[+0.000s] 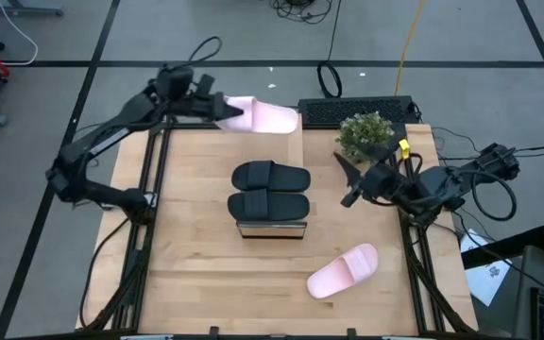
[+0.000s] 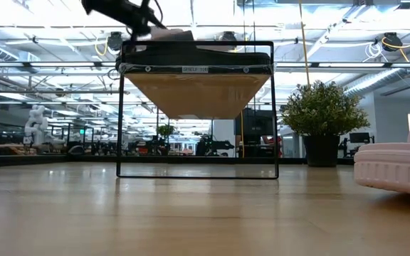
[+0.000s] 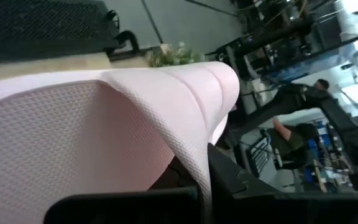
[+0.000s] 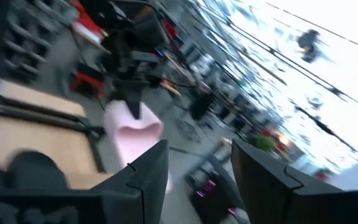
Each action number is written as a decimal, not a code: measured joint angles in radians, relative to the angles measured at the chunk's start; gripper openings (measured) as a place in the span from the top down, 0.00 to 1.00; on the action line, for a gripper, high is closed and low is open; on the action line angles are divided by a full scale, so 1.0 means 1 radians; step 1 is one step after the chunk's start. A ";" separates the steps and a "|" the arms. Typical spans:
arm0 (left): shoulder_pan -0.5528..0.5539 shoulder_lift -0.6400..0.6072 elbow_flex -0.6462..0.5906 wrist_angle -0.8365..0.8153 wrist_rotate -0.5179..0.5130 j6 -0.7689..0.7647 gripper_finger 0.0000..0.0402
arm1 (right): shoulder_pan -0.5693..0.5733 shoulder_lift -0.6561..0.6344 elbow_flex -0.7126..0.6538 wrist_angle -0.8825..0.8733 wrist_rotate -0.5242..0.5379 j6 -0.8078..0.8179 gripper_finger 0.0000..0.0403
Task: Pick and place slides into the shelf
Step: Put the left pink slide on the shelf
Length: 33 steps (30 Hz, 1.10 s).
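Two black slides (image 1: 270, 176) (image 1: 268, 205) lie side by side on the shelf (image 1: 272, 229) at the table's middle. The low view shows them on its plank top (image 2: 196, 92). My left gripper (image 1: 221, 110) is shut on a pale pink slide (image 1: 264, 117) in the air over the table's far edge. This slide fills the left wrist view (image 3: 92, 124). The second pink slide (image 1: 343, 271) rests sole down on the table near the right front and shows in the low view (image 2: 393, 167). My right gripper (image 1: 346, 181) hovers open right of the shelf, touching nothing. My left gripper holds the pink slide at its left end, by the wide strap (image 3: 185, 106). One dark finger (image 3: 241, 180) lies beside and below the strap's edge; the other (image 3: 123, 208) lies under the slide. The fingers come level from the table's left. The slide is lifted clear, roughly level.
A potted plant (image 1: 366, 134) and a black keyboard (image 1: 355, 111) sit at the far right of the table, close to my right arm. Bare wood lies left of the shelf and along the near edge. Dark frame rails run down both table sides.
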 joint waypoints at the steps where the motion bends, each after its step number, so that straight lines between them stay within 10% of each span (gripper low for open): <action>1: 0.005 0.017 0.000 0.029 0.008 0.000 1.00 | 0.000 -0.001 0.000 0.000 0.023 -0.016 0.59; 33: -0.067 0.221 -0.184 0.363 -0.043 -0.118 1.00 | 0.000 -0.027 0.000 -0.038 0.069 -0.035 0.59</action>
